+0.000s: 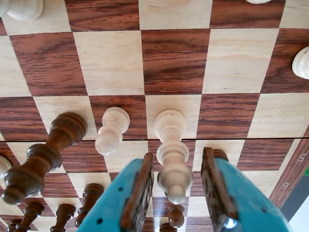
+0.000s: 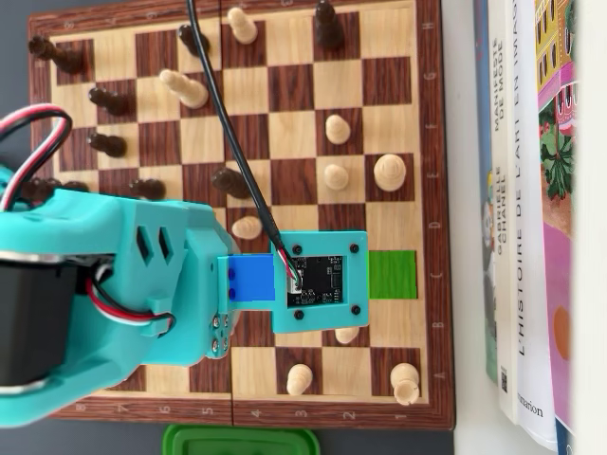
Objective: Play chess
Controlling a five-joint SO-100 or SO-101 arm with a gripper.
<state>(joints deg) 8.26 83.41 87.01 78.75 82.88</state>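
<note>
In the wrist view my teal gripper (image 1: 177,155) stands open, its brown-padded jaws either side of a tall light chess piece (image 1: 170,126) on the wooden chessboard (image 1: 174,58). There is a gap between the piece and each pad. A light pawn (image 1: 112,129) stands just left of it, and a tall dark piece (image 1: 46,154) further left. In the overhead view the arm and its camera board (image 2: 318,280) hide the gripper and that piece above the chessboard (image 2: 285,85). A bright green square (image 2: 393,274) shows just right of the camera board.
Several dark pawns (image 1: 91,195) stand behind the jaws in the wrist view. Light pieces (image 2: 337,128) stand mid-board and dark pieces (image 2: 106,144) along the left in the overhead view. Books (image 2: 531,190) lie right of the board, and a green lid (image 2: 239,441) below it.
</note>
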